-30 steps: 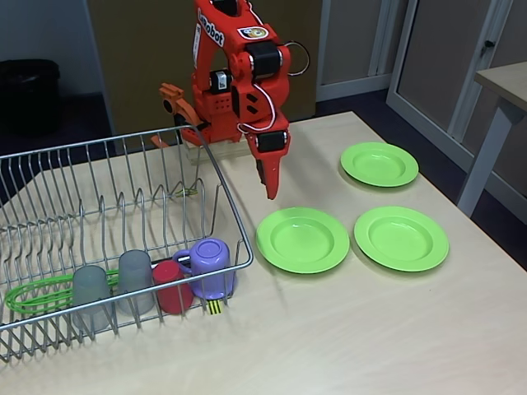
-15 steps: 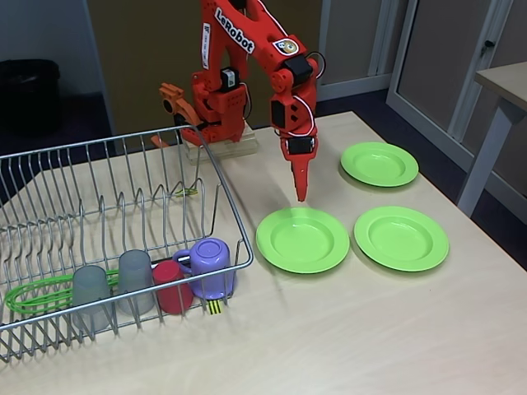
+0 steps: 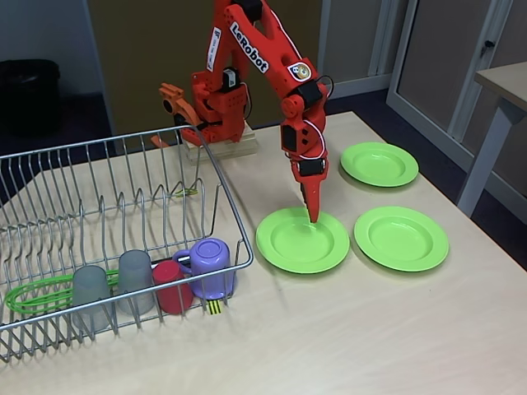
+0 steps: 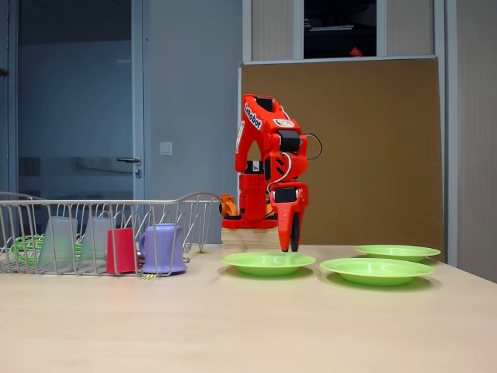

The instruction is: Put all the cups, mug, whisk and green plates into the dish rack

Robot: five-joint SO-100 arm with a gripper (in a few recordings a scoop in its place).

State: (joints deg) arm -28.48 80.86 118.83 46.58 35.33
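Note:
Inside the wire dish rack [image 3: 227, 200] [image 4: 93, 203] lie two grey cups [image 3: 90, 296] [image 3: 135, 281] [image 4: 58, 242], a red cup [image 3: 171, 285] [image 4: 121, 250], the purple mug [image 3: 211, 267] [image 4: 163, 249] and the green whisk [image 3: 33, 296] [image 4: 23, 245]. Three green plates rest flat on the table: one by the rack [image 3: 303, 243] [image 4: 267, 262], one to its right [image 3: 401, 237] [image 4: 377, 270], one farther back [image 3: 380, 163] [image 4: 397, 252]. My orange gripper [image 3: 313, 216] [image 4: 289, 245] points straight down, part open and holding nothing, its tip just above the far rim of the plate by the rack.
The arm's base [image 3: 216, 123] stands at the table's back edge behind the rack. Bare tabletop [image 3: 346, 337] stretches in front of the plates. A second table [image 3: 504, 82] stands off to the right, and a black bin [image 3: 29, 90] at the back left.
The arm has swung right from beside the rack's corner and stretched forward and down. The gripper tip went from the bare table behind the plates to the near plate's far rim.

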